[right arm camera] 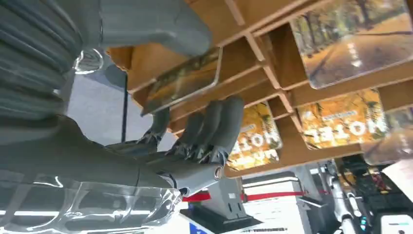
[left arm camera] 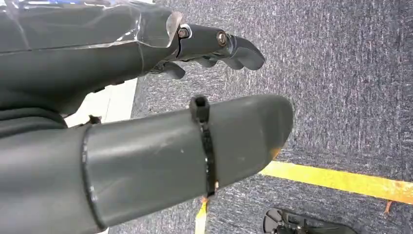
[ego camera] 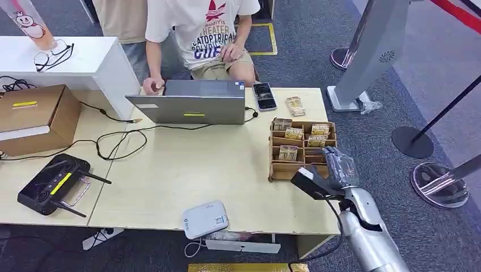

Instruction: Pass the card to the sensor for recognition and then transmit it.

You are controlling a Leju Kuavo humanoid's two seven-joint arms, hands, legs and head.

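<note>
The right hand (ego camera: 339,168) was at the wooden card rack (ego camera: 278,169) near the table's right edge, thumb and fingers pinching 1 card (right arm camera: 182,80) in a front slot. The left hand (left arm camera: 146,97) hung open over the floor, holding nothing.

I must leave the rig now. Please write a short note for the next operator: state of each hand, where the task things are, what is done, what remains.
Right hand: at the near right corner of the wooden card rack, thumb and fingers around a card still in its slot; firm grip cannot be confirmed.
Left hand: holds nothing, fingers apart, hanging over the carpet.
Other cards remain in the rack; one card lies on the table beside the phone.
White sensor: near table edge.
Done: hand has reached the rack.
Left: lift card out, present it to the sensor, pass it on.
</note>
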